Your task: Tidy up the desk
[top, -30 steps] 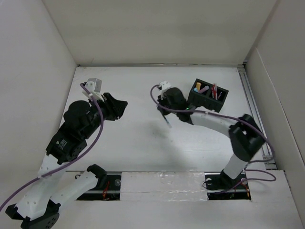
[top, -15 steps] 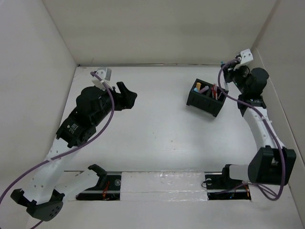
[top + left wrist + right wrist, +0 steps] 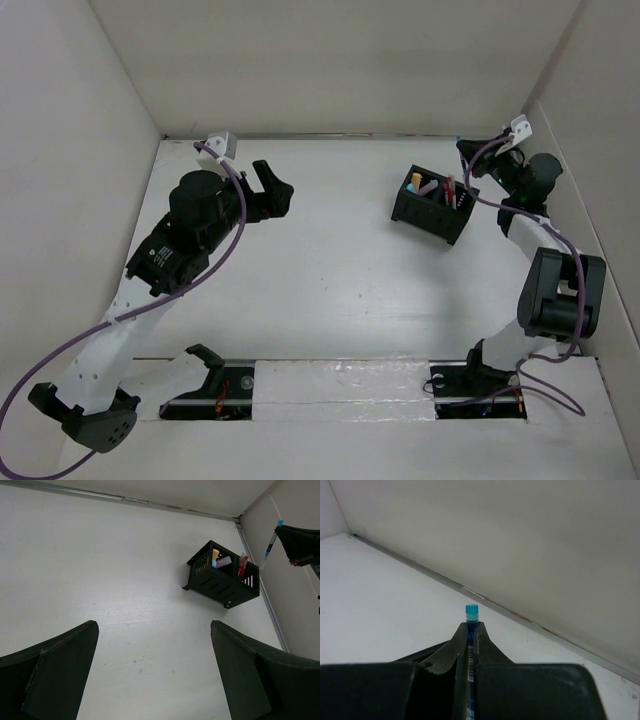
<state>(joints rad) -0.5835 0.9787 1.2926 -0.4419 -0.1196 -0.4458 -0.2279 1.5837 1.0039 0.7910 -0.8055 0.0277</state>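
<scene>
The desk (image 3: pixel 330 290) is a white tabletop between white walls. A black compartmented box (image 3: pixel 435 206) stands on it at the back right, with several coloured pens upright inside; the left wrist view shows the box (image 3: pixel 222 577) too. My right gripper (image 3: pixel 468 148) hangs by the right wall behind the box, shut on a blue pen (image 3: pixel 471 612) whose cap sticks out past the fingertips. From the left wrist that pen (image 3: pixel 271 539) appears above the box's right end. My left gripper (image 3: pixel 274 186) is open over the back left of the desk, nothing between its fingers (image 3: pixel 60 670).
White panel walls close the desk on the left, back and right. A metal rail (image 3: pixel 530 220) runs along the foot of the right wall. Both arm bases sit at the near edge.
The right arm swung from the middle of the desk to the back right corner, carrying the blue pen. The left gripper opened wide and moved toward the back.
</scene>
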